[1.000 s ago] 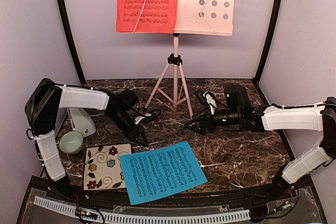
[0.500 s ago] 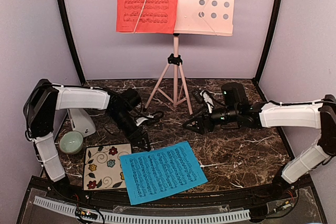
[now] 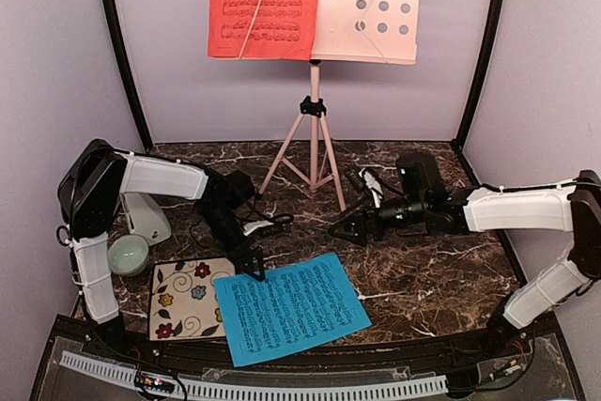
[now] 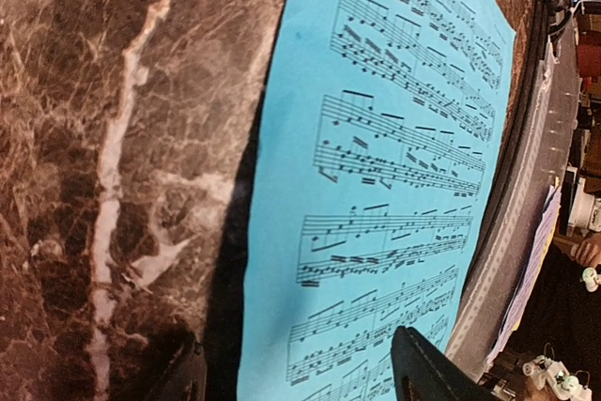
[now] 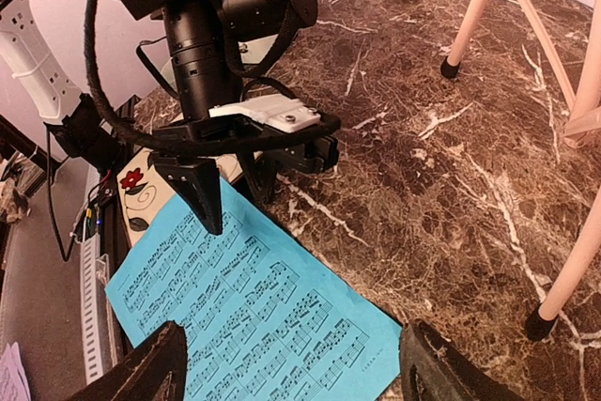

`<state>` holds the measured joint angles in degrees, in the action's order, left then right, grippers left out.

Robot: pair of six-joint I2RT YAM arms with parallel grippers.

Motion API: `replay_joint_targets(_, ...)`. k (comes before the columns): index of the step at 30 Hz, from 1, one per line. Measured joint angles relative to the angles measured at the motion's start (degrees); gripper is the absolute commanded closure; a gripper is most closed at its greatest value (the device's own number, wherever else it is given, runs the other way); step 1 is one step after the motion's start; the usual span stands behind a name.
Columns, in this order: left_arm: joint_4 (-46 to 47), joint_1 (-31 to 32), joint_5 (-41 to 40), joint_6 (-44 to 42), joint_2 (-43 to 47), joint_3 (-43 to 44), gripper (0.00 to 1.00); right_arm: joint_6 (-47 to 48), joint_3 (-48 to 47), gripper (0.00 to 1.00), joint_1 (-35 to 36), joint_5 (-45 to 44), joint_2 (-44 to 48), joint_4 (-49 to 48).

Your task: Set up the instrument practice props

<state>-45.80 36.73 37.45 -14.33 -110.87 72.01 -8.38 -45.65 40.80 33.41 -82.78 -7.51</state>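
Note:
The pale pink music stand (image 3: 315,129) is at the back, with the red sheet (image 3: 263,2) on the left half of its perforated desk (image 3: 376,7). The blue sheet (image 3: 291,307) lies flat near the front edge. My left gripper (image 3: 252,265) is open and points down at the sheet's far left edge. One finger is over the blue sheet (image 4: 394,138), the other over the marble, and nothing is held. My right gripper (image 3: 346,227) hovers open above the marble, right of the sheet (image 5: 254,316). The white metronome (image 3: 146,215) stands at the left, partly hidden by my left arm.
A pale green bowl (image 3: 127,254) sits at the left beside the metronome. A floral tile (image 3: 188,296) lies under the blue sheet's left corner. The stand's tripod feet (image 5: 537,324) spread over the rear marble. Dark frame posts flank the table.
My left gripper has gone from shut to open. It has moved nearer and lower, to the blue sheet's far edge. The right gripper has barely shifted.

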Motion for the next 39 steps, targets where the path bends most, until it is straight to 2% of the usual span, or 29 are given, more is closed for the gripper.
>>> replay_joint_targets(5,-0.7,-0.35,-0.61,-0.35,-1.31,0.94,0.42,-0.48,0.61,0.22,0.0,0.07,0.02,-0.15)
replay_joint_targets(14,-1.7,1.51,3.5,-2.47,-1.84,0.92,0.63,-0.5,0.61,0.22,-0.09,-0.31,0.07,-0.13)
replay_joint_targets(26,-1.6,1.86,9.9,-2.89,-6.25,0.2,0.65,-0.57,0.61,0.22,-0.28,-1.14,0.66,-0.09)
replay_joint_targets(28,-1.62,1.86,10.82,-2.8,-6.54,0.02,0.71,-0.55,0.61,0.22,-0.28,-1.27,0.83,-0.09)
replay_joint_targets(31,-1.64,1.86,11.82,-2.49,-7.43,-0.07,0.92,-0.55,0.61,0.22,-0.31,-1.49,0.9,-0.09)
replay_joint_targets(33,-1.55,1.97,12.02,-2.51,-8.37,-0.09,1.0,-0.55,0.61,0.22,-0.31,-1.6,0.92,-0.09)
replay_joint_targets(39,-3.26,2.64,9.35,-2.38,-8.24,0.96,1.0,-0.28,0.61,0.22,-0.33,-2.29,0.96,0.28)
